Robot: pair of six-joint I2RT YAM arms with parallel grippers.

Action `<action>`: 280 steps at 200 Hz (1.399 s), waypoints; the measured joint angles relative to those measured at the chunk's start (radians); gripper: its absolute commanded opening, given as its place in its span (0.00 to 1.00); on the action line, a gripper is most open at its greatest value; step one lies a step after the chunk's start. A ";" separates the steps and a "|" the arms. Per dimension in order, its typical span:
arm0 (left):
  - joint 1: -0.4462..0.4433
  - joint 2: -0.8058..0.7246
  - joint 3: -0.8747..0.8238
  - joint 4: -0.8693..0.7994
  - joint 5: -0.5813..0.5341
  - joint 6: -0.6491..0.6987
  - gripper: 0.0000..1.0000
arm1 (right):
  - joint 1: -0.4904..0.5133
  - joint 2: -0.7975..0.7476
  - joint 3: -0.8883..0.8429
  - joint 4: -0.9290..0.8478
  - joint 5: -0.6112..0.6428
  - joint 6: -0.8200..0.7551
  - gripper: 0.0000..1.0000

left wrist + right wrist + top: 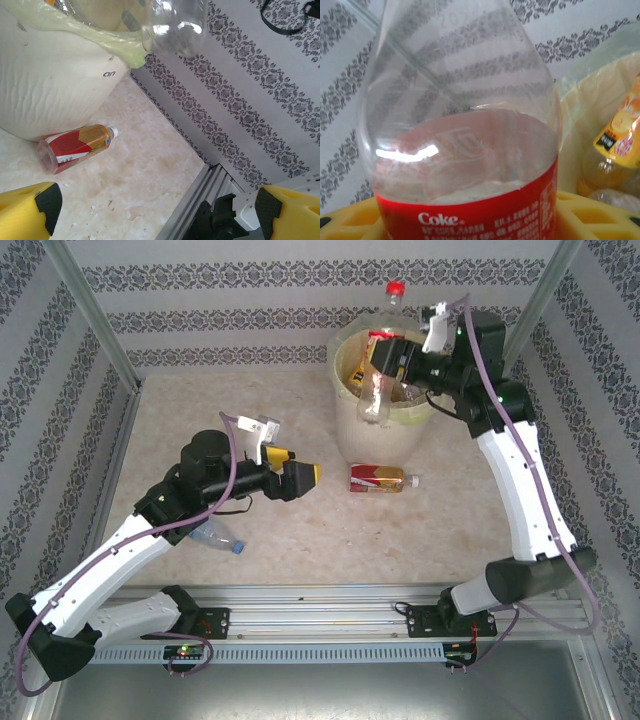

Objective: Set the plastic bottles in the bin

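Right hand (388,358), arm outstretched, grips Coke bottle (373,400) above bin (380,445); left hand (303,476) hovers open.

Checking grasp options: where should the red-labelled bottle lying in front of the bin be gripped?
Probably the labelled middle of the bottle, from above, closing across its width: it lies on its side, cap pointing right, and the bin stands close behind.
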 measured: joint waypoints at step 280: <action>0.000 -0.016 0.034 -0.092 -0.026 0.018 1.00 | -0.032 0.367 0.252 -0.124 0.454 0.286 0.57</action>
